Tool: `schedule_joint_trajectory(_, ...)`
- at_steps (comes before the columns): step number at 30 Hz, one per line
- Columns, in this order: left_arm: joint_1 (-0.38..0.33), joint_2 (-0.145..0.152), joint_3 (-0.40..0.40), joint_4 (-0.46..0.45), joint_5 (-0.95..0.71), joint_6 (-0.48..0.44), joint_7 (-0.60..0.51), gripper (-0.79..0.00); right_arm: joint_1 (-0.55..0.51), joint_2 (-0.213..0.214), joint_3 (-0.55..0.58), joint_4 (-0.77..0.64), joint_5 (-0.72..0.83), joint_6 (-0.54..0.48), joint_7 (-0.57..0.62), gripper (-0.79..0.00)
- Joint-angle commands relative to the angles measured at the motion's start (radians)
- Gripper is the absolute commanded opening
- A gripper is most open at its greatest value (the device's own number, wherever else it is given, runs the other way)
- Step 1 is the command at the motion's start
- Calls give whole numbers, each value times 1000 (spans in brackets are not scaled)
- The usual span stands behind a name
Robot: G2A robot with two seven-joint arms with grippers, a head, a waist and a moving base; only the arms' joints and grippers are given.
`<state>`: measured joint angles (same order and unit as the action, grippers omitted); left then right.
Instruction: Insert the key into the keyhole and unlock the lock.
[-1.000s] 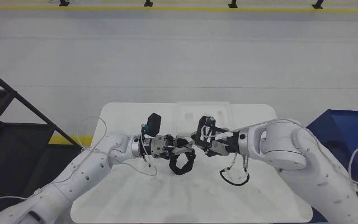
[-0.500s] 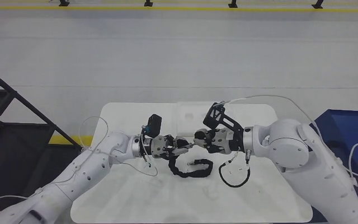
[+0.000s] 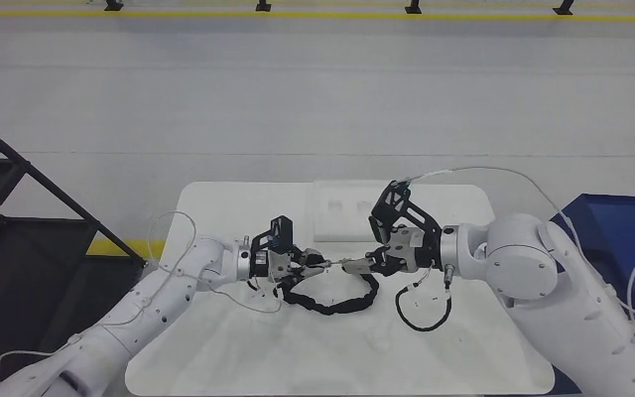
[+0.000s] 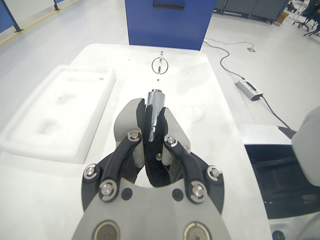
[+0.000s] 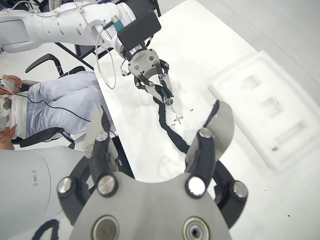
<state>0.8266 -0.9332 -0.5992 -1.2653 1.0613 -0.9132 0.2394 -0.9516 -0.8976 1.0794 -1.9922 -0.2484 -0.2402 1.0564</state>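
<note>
– Key (image 5: 178,119) first: where do we have it?
– We see it jutting from the end of the lock (image 4: 155,111), in line with the chrome barrel, with a ring through its head. The blade looks to sit in the keyhole, but it is too thin for us to tell how deep.
– And the lock?
– It is clenched in our left claw (image 4: 152,103) and held above the table (image 3: 248,347). The keyhole end points toward the right claw (image 5: 158,106). The pads grip the barrel on both sides, and its front end sticks out past them.
– What about the cable (image 3: 332,303)?
– It is black. It droops from the left claw and curves below both claws, over toward the right one.
– Is the right claw on the key?
– No. We see its fingers (image 5: 220,116) spread wide and released. They are near the key and not touching it, and nothing is between them.
– Anything else close by?
– A white foam tray (image 3: 342,210) with cut-out pockets lies on the table beyond the claws, apart from the cable.
</note>
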Motion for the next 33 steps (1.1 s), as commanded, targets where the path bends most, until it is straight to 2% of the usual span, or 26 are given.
schedule_joint_trajectory(1,-3,-9,11,15,49,21,-15,-785,-6,1,4,0,-2,-4,-2,0)
schedule_joint_trajectory(15,-47,-105,114,174,229,70,16,-785,-25,-2,-9,44,-4,-71,-32,0)
schedule_joint_trajectory(16,-50,-113,120,189,233,70,26,-690,-24,-2,-12,50,-7,-80,-34,0)
schedule_joint_trajectory(17,-54,-121,126,205,237,68,32,-517,-24,-3,-14,57,-11,-88,-37,0)
schedule_joint_trajectory(18,-58,-129,131,221,236,65,38,-12,-23,-4,-16,64,-13,-96,-42,0)
schedule_joint_trajectory(22,-80,-157,139,277,213,37,54,0,-21,-6,-25,99,-39,-144,-64,0)
schedule_joint_trajectory(25,-102,-166,126,296,203,11,78,0,-20,-8,-33,137,-59,-191,-89,0)
schedule_joint_trajectory(28,-133,-163,94,293,193,-28,107,0,-11,-10,-35,174,-79,-255,-124,0)
schedule_joint_trajectory(33,-181,-141,24,264,179,-99,117,0,28,-15,-34,228,-103,-359,-169,0)
